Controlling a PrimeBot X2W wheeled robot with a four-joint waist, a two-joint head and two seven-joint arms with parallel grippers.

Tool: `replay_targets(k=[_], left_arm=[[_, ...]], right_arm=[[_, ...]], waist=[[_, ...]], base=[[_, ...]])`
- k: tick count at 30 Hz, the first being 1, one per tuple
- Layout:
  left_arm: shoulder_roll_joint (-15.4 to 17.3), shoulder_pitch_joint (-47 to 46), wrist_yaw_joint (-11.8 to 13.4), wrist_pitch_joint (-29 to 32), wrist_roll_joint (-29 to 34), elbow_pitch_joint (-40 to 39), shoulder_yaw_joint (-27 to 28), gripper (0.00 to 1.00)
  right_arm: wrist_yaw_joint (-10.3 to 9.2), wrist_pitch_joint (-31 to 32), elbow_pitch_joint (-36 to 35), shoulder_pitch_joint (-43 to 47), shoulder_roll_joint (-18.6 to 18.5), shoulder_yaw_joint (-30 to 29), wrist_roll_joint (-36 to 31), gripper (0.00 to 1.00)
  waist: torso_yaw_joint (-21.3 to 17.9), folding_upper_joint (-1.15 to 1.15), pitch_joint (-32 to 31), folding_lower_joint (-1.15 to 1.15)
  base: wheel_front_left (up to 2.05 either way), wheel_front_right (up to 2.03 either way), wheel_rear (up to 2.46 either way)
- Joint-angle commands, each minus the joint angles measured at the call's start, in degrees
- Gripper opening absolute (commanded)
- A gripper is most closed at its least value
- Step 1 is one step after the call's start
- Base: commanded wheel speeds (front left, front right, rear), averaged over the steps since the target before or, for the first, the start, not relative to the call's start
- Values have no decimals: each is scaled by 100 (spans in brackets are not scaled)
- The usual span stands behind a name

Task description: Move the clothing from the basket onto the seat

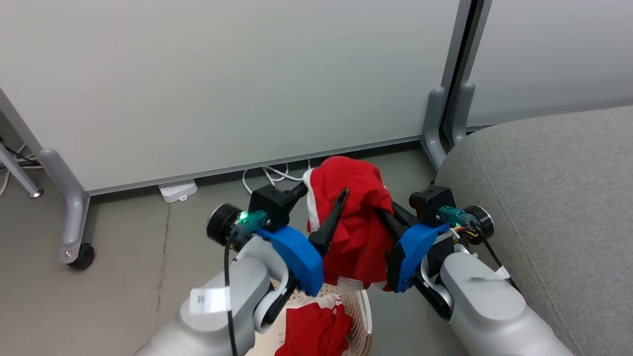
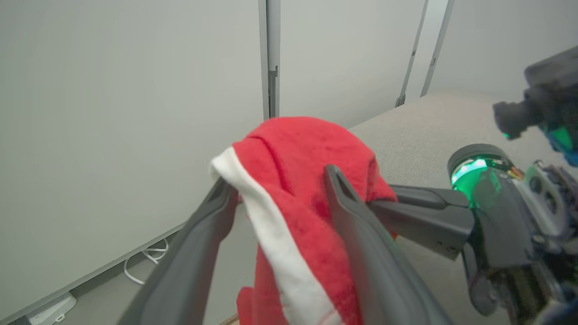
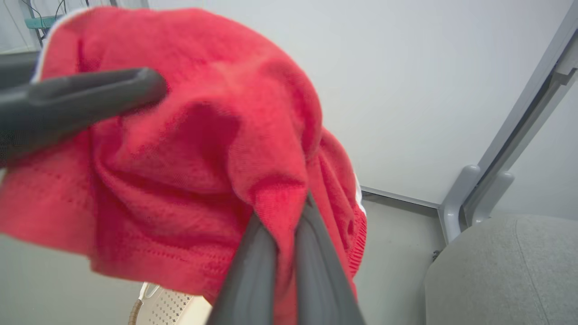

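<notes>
A red garment (image 1: pixel 353 222) with white trim hangs in the air between both grippers, above the basket (image 1: pixel 365 309). My right gripper (image 1: pixel 386 215) is shut on its fabric, fingertips pinched together (image 3: pixel 289 212). My left gripper (image 1: pixel 321 192) stands open, its fingers wide apart; the cloth sits between them and drapes over one tip (image 2: pixel 226 187). A second red garment (image 1: pixel 316 329) lies in the cream perforated basket (image 3: pixel 162 307) at the bottom edge. The grey seat (image 1: pixel 544 198) bulges at the right, close beside my right arm.
White partition panels stand behind, on grey feet (image 1: pixel 435 123); one foot at the left carries a castor (image 1: pixel 81 257). A white power strip (image 1: pixel 178 190) and loose cables (image 1: pixel 274 174) lie on the floor along the panel's base.
</notes>
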Motion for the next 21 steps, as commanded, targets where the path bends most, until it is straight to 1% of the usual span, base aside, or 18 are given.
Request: replay_targets(k=[1,5,10,15,21], left_arm=[[102,225,33,-26,213,-179,195,100],[339,935,24,-27,843,-775,864,100],[465,1744,38,-28,1510,-1347,1718,100],[425,2404,16,-28,2088,-1706,2454,100],[244,3045,-54,-28,2624,-1998,3215,100]], right_arm=[[1,-41,-44,-86,-17,-58,-51,0],[1,-70,-121,-90,-17,-188,-131,0],[1,-83,-215,-57,-17,-326,-228,0],[1,-73,-291,44,-17,-466,-330,0],[1,-9,-374,158,-17,-608,-448,0]], waist=[[12,0,17,0],[36,0,55,0],[65,0,80,0],[100,0,76,0],[122,0,48,0]], base=[[0,0,0],[0,0,0],[0,0,0],[0,0,0],[0,0,0]])
